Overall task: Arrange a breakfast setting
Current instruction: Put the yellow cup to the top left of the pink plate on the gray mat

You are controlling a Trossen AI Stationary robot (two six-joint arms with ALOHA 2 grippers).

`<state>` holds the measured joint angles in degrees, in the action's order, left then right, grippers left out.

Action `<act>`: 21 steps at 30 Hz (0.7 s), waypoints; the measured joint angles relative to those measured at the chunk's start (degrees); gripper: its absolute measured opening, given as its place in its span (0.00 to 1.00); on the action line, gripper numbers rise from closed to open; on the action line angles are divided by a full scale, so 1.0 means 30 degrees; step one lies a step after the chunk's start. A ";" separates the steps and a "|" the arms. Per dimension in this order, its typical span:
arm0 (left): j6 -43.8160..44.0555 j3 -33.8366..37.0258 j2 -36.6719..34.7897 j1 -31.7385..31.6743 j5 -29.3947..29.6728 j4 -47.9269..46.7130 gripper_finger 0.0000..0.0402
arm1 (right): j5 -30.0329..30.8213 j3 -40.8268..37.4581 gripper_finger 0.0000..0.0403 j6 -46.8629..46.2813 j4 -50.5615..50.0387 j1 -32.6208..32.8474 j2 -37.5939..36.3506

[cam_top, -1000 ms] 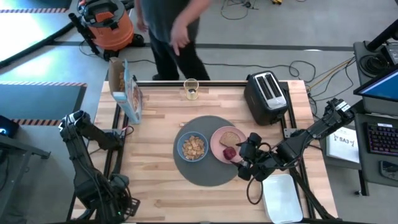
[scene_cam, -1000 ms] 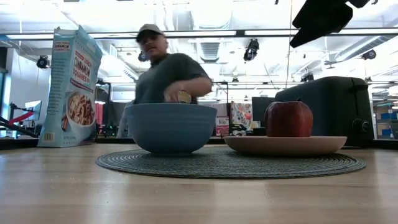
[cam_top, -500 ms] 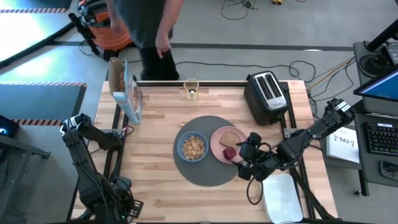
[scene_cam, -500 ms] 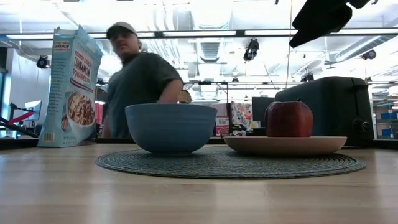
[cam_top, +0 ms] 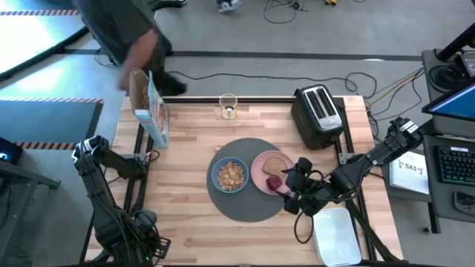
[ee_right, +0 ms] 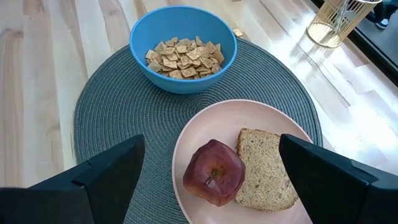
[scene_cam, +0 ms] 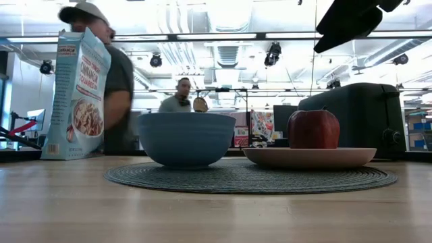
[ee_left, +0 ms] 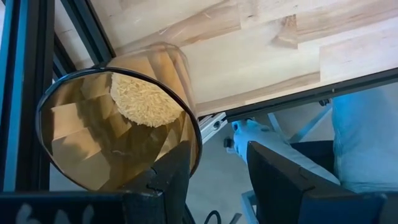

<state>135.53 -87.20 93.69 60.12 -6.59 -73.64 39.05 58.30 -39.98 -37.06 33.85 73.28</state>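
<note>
Mat: the round dark grey woven mat (cam_top: 249, 180) lies in the middle of the light wooden table (cam_top: 193, 222).
Bowl: the small blue bowl (cam_top: 230, 176) with cereal squares sits on the mat at about 9 o'clock.
Plate: the round pink plate (cam_top: 272, 171) sits on the mat at about 3 o'clock, just beside the bowl.
Food on plate: the brown toast slice (ee_right: 266, 169) and the red apple (ee_right: 213, 172) lie on the plate, touching each other.
Glass: the clear glass (cam_top: 228, 106) stands at the far edge of the table, at 12 o'clock from the mat and well apart from it. It looks almost empty.
Spoon: I cannot see one.
Right gripper: the right gripper (cam_top: 286, 196) hangs over the plate's near edge with its fingers spread wide and nothing in them.
Left gripper: the left gripper (cam_top: 83, 150) waits over the table's near left corner. In its wrist view a see-through cup (ee_left: 118, 127) sits beside its fingers; I cannot tell if they are pinching it.
What matters next: my guess is the glass should come closer to the mat. It lies at about 11 o'clock from the right gripper, past the plate, and stands upright. The right gripper is nearer to it.
Others: a person (cam_top: 122, 33) walks behind the table, by the tall cereal box (cam_top: 151, 107).
</note>
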 joint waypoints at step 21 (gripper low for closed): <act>0.0174 0.2006 0.0007 0.0022 -0.1144 0.1256 0.35 | 0.0000 -0.0115 0.90 -0.0155 0.0022 0.0000 0.0000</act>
<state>136.05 -81.18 93.71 60.18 -10.02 -69.87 39.05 57.95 -40.45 -36.99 33.85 73.28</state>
